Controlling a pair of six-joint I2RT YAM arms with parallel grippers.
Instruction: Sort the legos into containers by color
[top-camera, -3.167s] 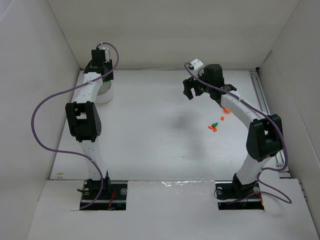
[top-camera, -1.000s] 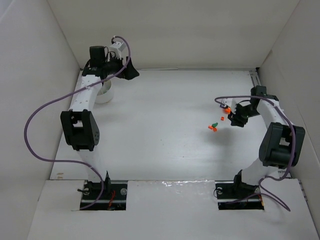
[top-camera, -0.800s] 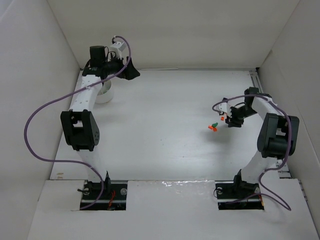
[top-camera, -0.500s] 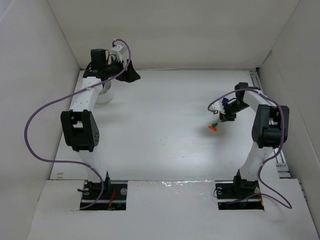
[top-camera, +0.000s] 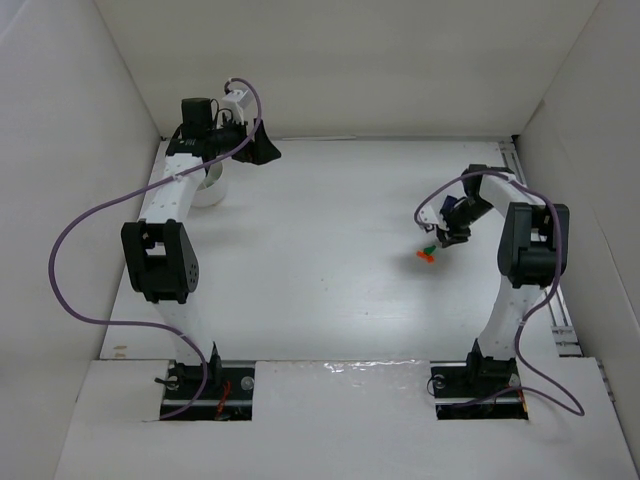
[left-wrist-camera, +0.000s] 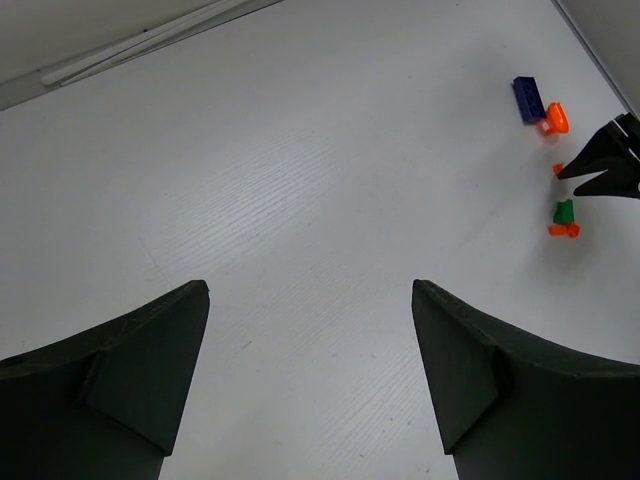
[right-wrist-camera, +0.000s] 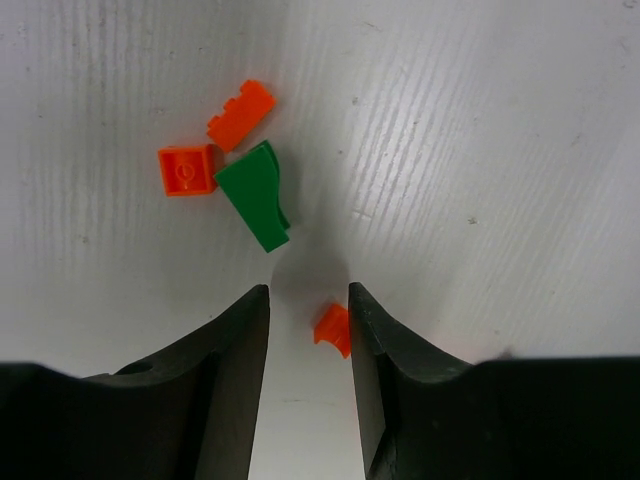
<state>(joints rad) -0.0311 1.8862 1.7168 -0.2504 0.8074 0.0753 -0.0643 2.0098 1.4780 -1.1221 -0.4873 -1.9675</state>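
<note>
Barely begun, by the look of it. Part-open right end effector (right-wrist-camera: 308, 300) astride a small orange brick (right-wrist-camera: 333, 328) on the table (right-wrist-camera: 470, 120), not yet gripping; green brick (right-wrist-camera: 255, 195) and blue brick (left-wrist-camera: 528, 99) loose nearby. Wide open and empty, left end effector (left-wrist-camera: 310, 300) near the bowl (top-camera: 208, 190).

No text, label or number (in any view) can be read.

Bright, even light; soft shadows, sharp focus.
</note>
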